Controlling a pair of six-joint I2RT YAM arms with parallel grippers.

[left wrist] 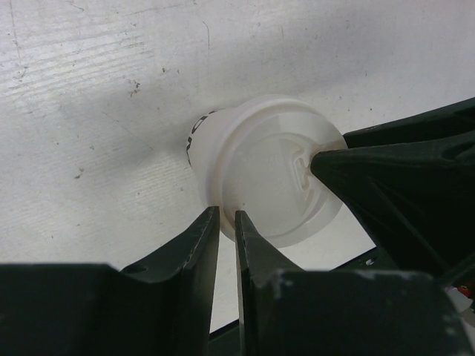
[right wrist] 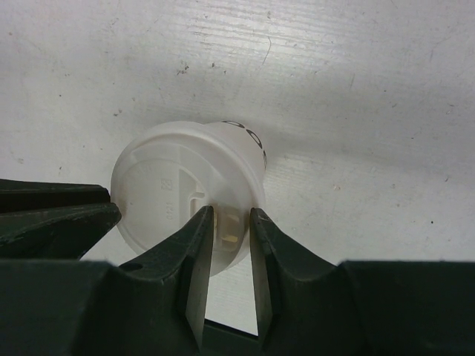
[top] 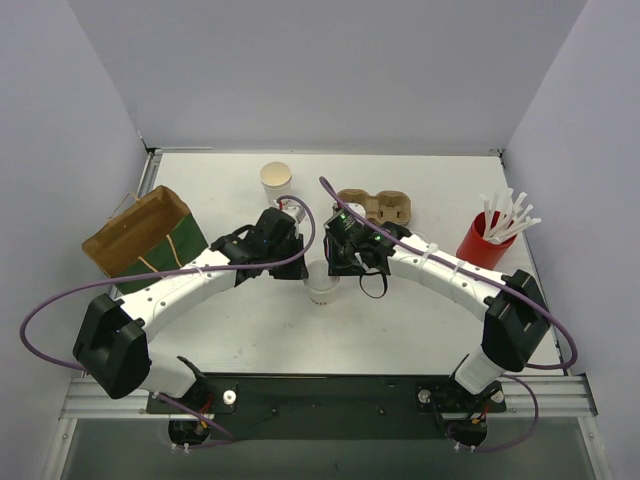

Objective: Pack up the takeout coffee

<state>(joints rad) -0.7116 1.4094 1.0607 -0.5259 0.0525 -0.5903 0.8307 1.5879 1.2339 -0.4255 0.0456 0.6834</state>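
The takeout coffee [top: 322, 285] is a small white paper cup with a white plastic lid, standing on the table between my two grippers. It also shows in the left wrist view [left wrist: 260, 174] and in the right wrist view [right wrist: 185, 185]. My left gripper [top: 290, 250] is shut and empty, with its fingertips [left wrist: 210, 222] at the lid's near rim. My right gripper [top: 340, 262] has its jaws a narrow gap apart. Its fingertips [right wrist: 202, 222] rest over the lid's sip tab and grip nothing. One right finger [left wrist: 326, 162] touches the lid top.
A brown paper bag [top: 145, 240] lies open at the left. A second, lidless white cup [top: 276, 180] stands at the back. The brown two-hole carrier [top: 378, 207] is behind the right gripper. A red cup of white straws [top: 485, 240] is at the right.
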